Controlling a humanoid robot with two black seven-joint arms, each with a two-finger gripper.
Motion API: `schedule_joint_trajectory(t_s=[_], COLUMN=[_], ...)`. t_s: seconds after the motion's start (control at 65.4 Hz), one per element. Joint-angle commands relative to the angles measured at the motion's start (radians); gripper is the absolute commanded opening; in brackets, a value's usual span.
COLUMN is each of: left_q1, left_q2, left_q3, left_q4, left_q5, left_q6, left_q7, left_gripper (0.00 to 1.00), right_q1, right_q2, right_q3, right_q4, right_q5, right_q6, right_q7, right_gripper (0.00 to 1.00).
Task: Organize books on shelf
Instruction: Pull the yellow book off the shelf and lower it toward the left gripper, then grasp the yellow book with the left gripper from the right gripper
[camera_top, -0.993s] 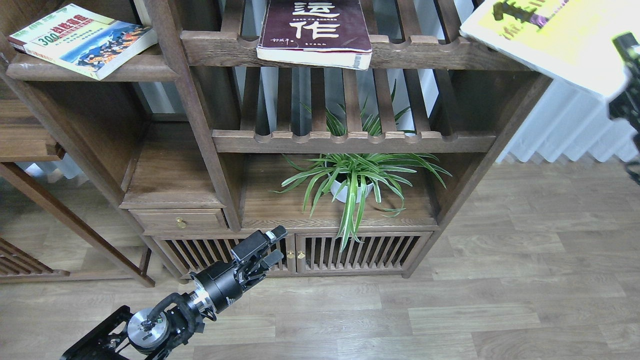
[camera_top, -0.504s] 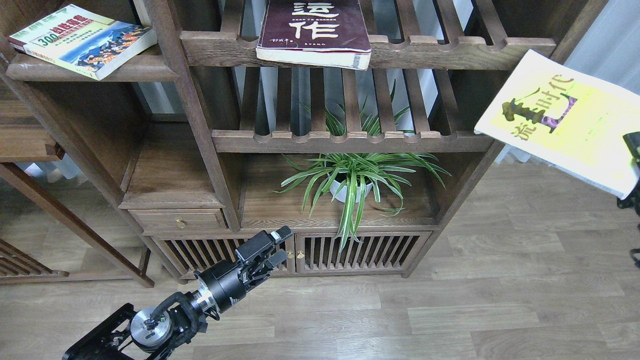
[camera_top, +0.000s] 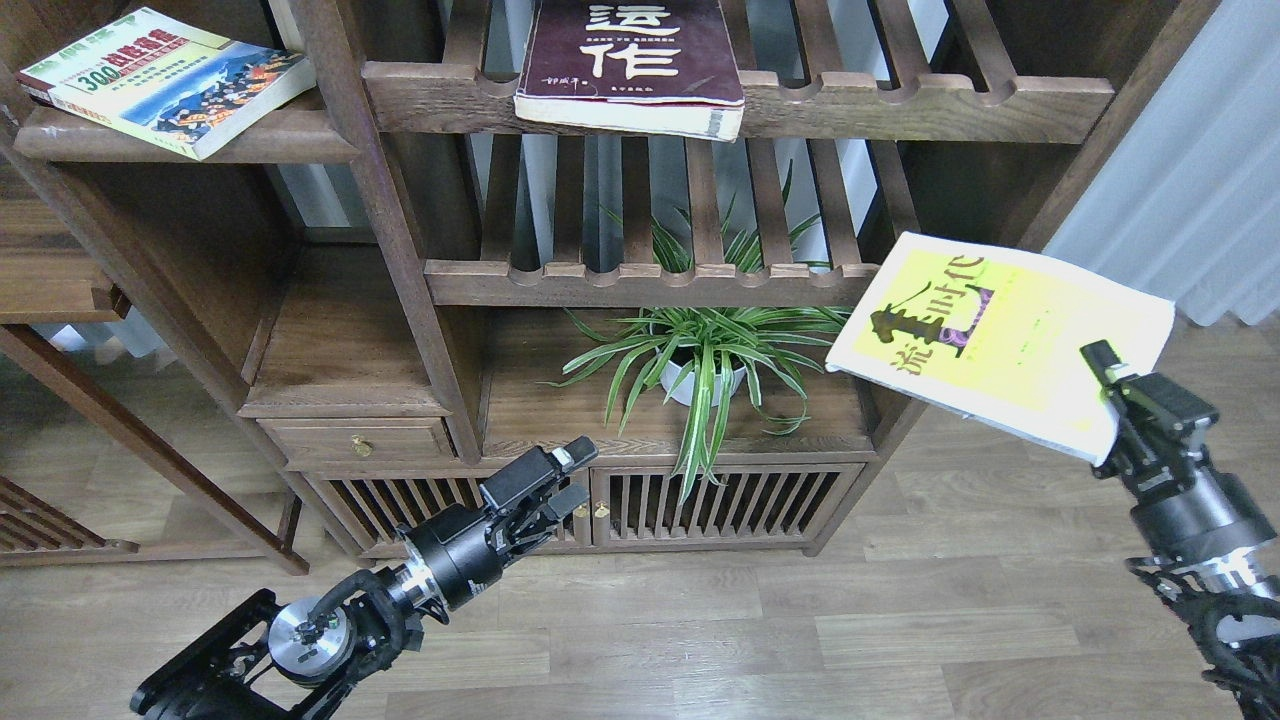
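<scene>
From the head view, up and left of the right pincer (camera_top: 1108, 385) stretches the lime-yellow book (camera_top: 1000, 335), clamped by its near right corner, long axis running leftward, held in the air clear of any shelf. Far up-left lies the solid shelf (camera_top: 290, 135) bearing the cream book (camera_top: 165, 80). Left pincer (camera_top: 565, 480) hangs empty, fingers parted, nearer that board.

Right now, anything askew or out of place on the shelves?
Yes. The maroon book overhangs the slatted rail's front edge. The cream "300" book lies crooked, one corner past its board. The lime-yellow book is off the shelves, tilted in the right end effector.
</scene>
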Motion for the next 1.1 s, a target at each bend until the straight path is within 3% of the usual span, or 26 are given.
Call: schedule_joint_trajectory(t_s=[0.0, 0.443, 1.085], left_q1=[-0.003, -0.029, -0.098], left_q2=[0.000, 0.000, 0.000], left_q3=[0.003, -0.003, -0.011], left_q4=[-0.008, -0.005, 0.000], left_q5=[0.000, -0.001, -0.003], left_q6=[0.000, 0.000, 0.000], left_q7=[-0.008, -0.014, -0.023], left_gripper=[1.00, 1.00, 1.00], right_q1=[0.041, 0.167, 0.177], right_q2=[0.018, 0.167, 0.205], right_q3=[-0.079, -0.184, -0.257], right_q4=[0.003, 0.017, 0.030], right_q5=[-0.007, -0.081, -0.081], right_q6=[-0.002, -0.074, -0.083], right_q7=[0.000, 0.000, 0.000], right_gripper=[0.02, 0.02, 0.03])
